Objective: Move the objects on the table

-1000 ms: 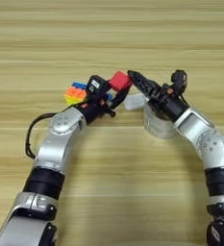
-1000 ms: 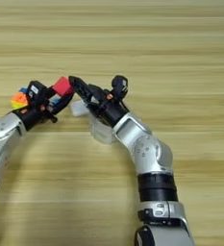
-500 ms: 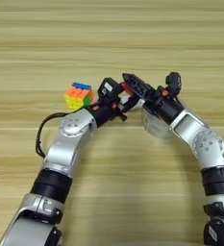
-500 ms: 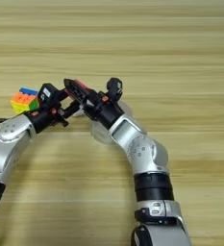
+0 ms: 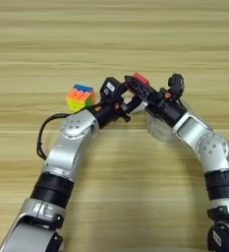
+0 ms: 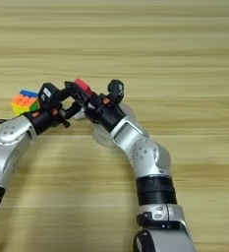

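A small red cube (image 5: 141,78) is sitting up at the two grippers above mid-table (image 5: 114,39), the left gripper just beside the right, though the finger state of each, and which has the cube, is unclear; a multicoloured puzzle cube (image 5: 79,97) is lying nearby, a clear tape roll (image 5: 161,129) under the right arm.

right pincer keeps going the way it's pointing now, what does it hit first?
The right pincer points up-left. The left pincer sits right against it on that side, so probably that first; the puzzle cube lies further left, slightly below that line. Depth between the two pincers is unclear.
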